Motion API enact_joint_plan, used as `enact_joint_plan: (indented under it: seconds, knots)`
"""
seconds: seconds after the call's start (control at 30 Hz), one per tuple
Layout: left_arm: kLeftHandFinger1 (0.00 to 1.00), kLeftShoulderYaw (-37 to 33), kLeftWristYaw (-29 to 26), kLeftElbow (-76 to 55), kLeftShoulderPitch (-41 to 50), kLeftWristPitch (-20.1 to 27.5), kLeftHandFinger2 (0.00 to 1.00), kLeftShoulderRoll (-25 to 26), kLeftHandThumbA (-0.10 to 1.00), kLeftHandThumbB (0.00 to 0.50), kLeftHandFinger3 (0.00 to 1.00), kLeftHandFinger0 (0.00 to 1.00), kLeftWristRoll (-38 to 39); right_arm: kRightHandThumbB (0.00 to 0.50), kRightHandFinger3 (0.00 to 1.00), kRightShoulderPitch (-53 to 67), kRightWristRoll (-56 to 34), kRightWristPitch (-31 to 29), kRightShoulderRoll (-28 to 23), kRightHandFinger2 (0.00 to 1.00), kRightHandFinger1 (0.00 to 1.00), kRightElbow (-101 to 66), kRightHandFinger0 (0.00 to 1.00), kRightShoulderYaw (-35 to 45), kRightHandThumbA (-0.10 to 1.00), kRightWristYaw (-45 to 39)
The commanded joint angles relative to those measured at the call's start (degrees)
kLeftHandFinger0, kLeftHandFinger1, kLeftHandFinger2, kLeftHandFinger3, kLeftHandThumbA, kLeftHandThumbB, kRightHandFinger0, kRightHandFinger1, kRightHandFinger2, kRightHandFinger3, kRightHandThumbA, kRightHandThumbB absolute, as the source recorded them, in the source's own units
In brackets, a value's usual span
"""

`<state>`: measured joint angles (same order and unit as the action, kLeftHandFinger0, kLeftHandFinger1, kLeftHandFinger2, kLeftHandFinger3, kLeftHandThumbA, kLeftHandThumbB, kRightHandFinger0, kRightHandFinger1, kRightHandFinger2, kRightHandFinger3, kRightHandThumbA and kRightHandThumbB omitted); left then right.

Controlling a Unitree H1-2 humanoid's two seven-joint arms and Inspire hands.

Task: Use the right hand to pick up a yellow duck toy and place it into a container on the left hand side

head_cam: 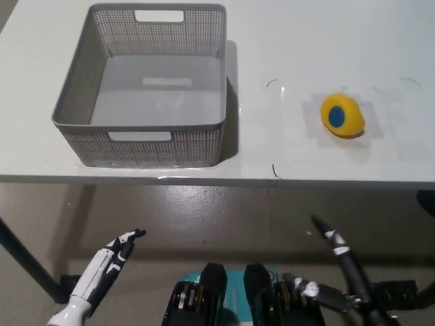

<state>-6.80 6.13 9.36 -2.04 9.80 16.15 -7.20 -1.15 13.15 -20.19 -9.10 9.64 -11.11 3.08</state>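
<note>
The duck lies on the white worktop well ahead of the right hand, which hangs below the edge, fingers loose and empty, the basket far to its left, the left hand idle alongside, likewise slack.

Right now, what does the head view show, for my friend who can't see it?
A yellow duck toy lies on a white table, right of an empty grey basket. Both robot hands, white left and black right, hang below the table edge, holding nothing.
</note>
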Motion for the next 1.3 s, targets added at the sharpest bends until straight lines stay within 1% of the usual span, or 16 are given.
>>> enact_joint_plan:
  seconds: [0.0, 0.03, 0.1, 0.13, 0.23, 0.27, 0.37, 0.5, 0.6, 0.63, 0.73, 0.93, 1.1, 1.17, 1.2, 1.27]
  knots:
    - [1.00, -1.5, 3.5, -1.4, -2.3, 1.8, 1.00, 3.4, 1.00, 0.425, 1.00, 1.00, -2.1, 0.409, 1.00, 1.7, 2.4, 3.1, -4.5, 1.00, 1.00, -17.0, 1.00, 4.3, 1.00, -1.4]
    - [1.00, -1.7, 3.9, -1.7, -2.3, 0.9, 1.00, 3.5, 1.00, 0.447, 1.00, 1.00, -2.2, 0.449, 1.00, 2.0, 4.0, 4.5, -5.3, 1.00, 1.00, -20.6, 1.00, 5.3, 1.00, -1.5]
    - [1.00, -2.0, 4.4, -2.2, -2.2, -0.3, 1.00, 3.7, 1.00, 0.453, 1.00, 1.00, -2.5, 0.452, 1.00, 2.3, 5.1, 6.1, -6.1, 1.00, 1.00, -25.1, 1.00, 6.5, 1.00, -1.7]
    - [1.00, -2.1, 4.4, -2.4, -2.5, -0.4, 1.00, 3.8, 1.00, 0.437, 1.00, 1.00, -2.9, 0.447, 1.00, 2.0, 4.4, 6.6, -6.5, 1.00, 1.00, -27.0, 1.00, 7.2, 1.00, -1.9]
    - [1.00, -2.2, 4.6, -2.9, -3.0, -1.7, 1.00, 4.0, 1.00, 0.438, 1.00, 1.00, -3.4, 0.433, 1.00, 1.2, 3.1, 9.0, -7.1, 1.00, 1.00, -31.6, 1.00, 8.8, 1.00, -2.6]
    - [1.00, -2.1, 4.7, -3.2, -3.0, -2.0, 1.00, 4.1, 1.00, 0.436, 1.00, 1.00, -3.3, 0.410, 1.00, 0.2, 4.4, 10.0, -7.1, 1.00, 1.00, -33.7, 1.00, 9.8, 1.00, -2.4]
    - [1.00, -2.2, 4.9, -3.6, -3.0, -2.2, 1.00, 4.3, 1.00, 0.435, 1.00, 1.00, -3.5, 0.430, 1.00, -2.2, 6.1, 12.2, -5.8, 1.00, 1.00, -35.8, 1.00, 11.5, 1.00, -1.4]
    - [1.00, -2.6, 5.4, -3.5, -3.1, -1.7, 1.00, 4.5, 1.00, 0.434, 1.00, 1.00, -3.6, 0.380, 1.00, -8.0, 8.7, 14.1, -5.7, 1.00, 1.00, -34.6, 1.00, 13.3, 1.00, -1.1]
    - [1.00, -2.6, 5.5, -3.8, -2.4, -1.4, 1.00, 4.5, 1.00, 0.420, 1.00, 1.00, -2.9, 0.411, 1.00, -14.7, 13.0, 19.2, -7.2, 1.00, 1.00, -31.9, 1.00, 13.7, 1.00, -3.0]
    - [1.00, -2.6, 5.5, -3.8, -2.3, -1.5, 1.00, 4.5, 1.00, 0.421, 1.00, 1.00, -2.7, 0.403, 1.00, -16.2, 13.7, 20.1, -7.8, 1.00, 1.00, -30.9, 1.00, 13.6, 1.00, -3.6]
    - [1.00, -2.4, 5.6, -3.7, -1.6, -1.1, 1.00, 4.4, 1.00, 0.415, 1.00, 1.00, -2.5, 0.422, 1.00, -20.9, 17.0, 24.4, -10.3, 1.00, 1.00, -28.1, 1.00, 12.4, 1.00, -6.8]
    - [1.00, -2.2, 5.2, -2.5, -1.3, 0.4, 1.00, 3.8, 1.00, 0.416, 1.00, 1.00, -2.1, 0.495, 1.00, -37.4, 18.6, 38.5, -16.2, 1.00, 1.00, -18.2, 1.00, 6.3, 0.98, -20.3]
    - [1.00, -1.9, 5.1, -2.1, -1.2, 1.1, 1.00, 3.4, 1.00, 0.419, 1.00, 1.00, -1.5, 0.492, 1.00, -47.1, 20.0, 40.4, -18.3, 1.00, 1.00, -6.3, 1.00, 1.3, 0.99, -24.6]
    - [1.00, -2.0, 5.2, -2.3, -0.6, 1.4, 1.00, 3.3, 1.00, 0.418, 1.00, 1.00, -1.3, 0.480, 1.00, -51.9, 19.8, 40.6, -17.9, 1.00, 1.00, 1.1, 1.00, -0.7, 0.95, -25.7]
    - [1.00, -2.0, 5.2, -2.4, -0.5, 1.4, 1.00, 3.3, 1.00, 0.418, 1.00, 1.00, -1.4, 0.496, 1.00, -52.9, 19.3, 40.6, -17.8, 1.00, 1.00, 2.9, 1.00, -1.0, 0.94, -25.9]
    - [1.00, -2.0, 5.1, -2.3, -0.4, 1.4, 1.00, 3.3, 1.00, 0.417, 1.00, 1.00, -1.5, 0.500, 1.00, -56.4, 17.7, 39.6, -17.4, 1.00, 1.00, 9.5, 1.00, -2.0, 0.95, -26.5]
